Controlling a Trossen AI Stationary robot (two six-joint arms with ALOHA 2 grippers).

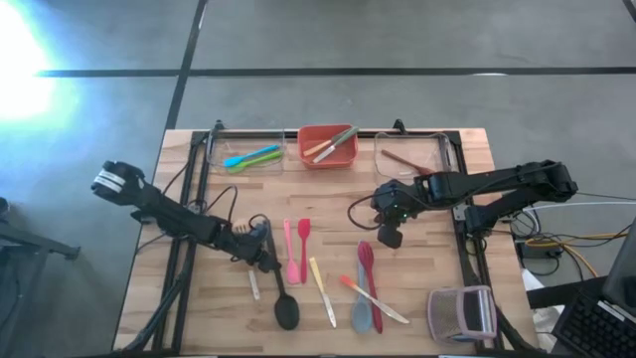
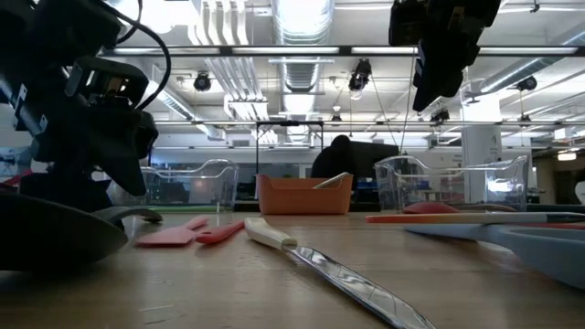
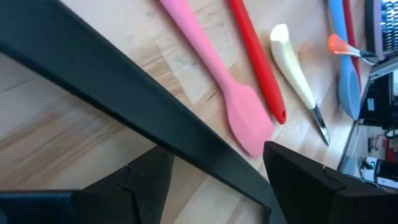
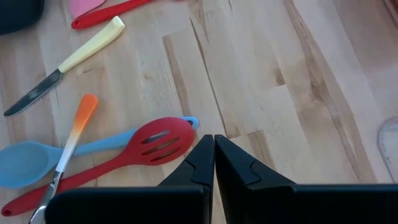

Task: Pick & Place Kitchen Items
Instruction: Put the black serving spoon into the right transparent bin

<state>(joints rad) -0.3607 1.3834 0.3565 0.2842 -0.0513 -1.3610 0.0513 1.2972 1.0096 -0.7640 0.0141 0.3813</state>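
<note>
The left gripper (image 1: 266,257) is sitting low over the table (image 1: 427,267), its jaws spread on either side of the handle of the black spoon (image 1: 283,303). In the left wrist view that dark handle (image 3: 143,118) is running diagonally between the two fingers (image 3: 298,180), so the arm looks lined up for a grasp, though I cannot tell whether the pads are touching it yet. The spoon's bowl is lying flat toward the near edge, which suits a pinch on the handle.

The right gripper (image 1: 390,235) is hanging above bare wood — jaws pressed together, holding nothing — just beyond the red slotted spoon (image 4: 118,158) and the blue spoon (image 4: 37,160), which are lying crossed with an orange-tipped utensil (image 4: 73,138). That overlap will probably make a clean pick awkward.

Between the arms, the pink spatula (image 1: 289,251), the red spatula (image 1: 303,247) and the cream-handled knife (image 1: 321,290) are lying loose and side by side. At the far edge, the orange bin (image 1: 328,145) is already holding a couple of utensils, and the clear bin (image 1: 246,154) beside it has a blue and a green one — so sorting appears partly done, with most pieces still on the table.
</note>
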